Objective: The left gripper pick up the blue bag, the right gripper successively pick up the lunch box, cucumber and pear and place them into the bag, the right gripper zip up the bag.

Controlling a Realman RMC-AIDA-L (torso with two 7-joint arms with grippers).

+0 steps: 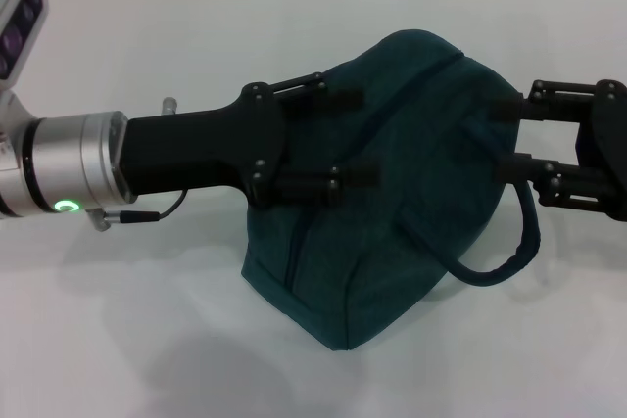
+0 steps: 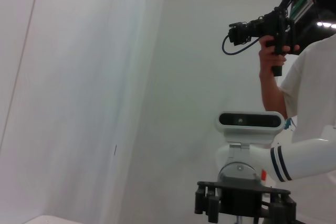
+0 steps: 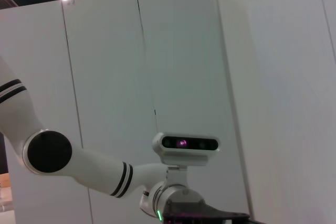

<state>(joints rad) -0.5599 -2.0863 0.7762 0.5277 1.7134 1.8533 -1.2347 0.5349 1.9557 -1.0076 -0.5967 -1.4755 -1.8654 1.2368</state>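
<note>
Blue bag [image 1: 411, 193] on table [image 1: 147, 340] — centre

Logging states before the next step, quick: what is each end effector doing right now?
Left end effector: open, over the blue bag, holding nothing.
Right end effector: open, at the bag's right side, holding nothing.

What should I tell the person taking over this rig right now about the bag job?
Left gripper: jaws open, over the blue bag, holding nothing.
Right gripper: jaws open, at the bag's right side, near a loop handle.
The bag lies on the white table, apparently closed.
Lunch box, cucumber and pear: not in view, possibly already inside.
Left: check the zip is fully shut, then withdraw both arms.
</note>
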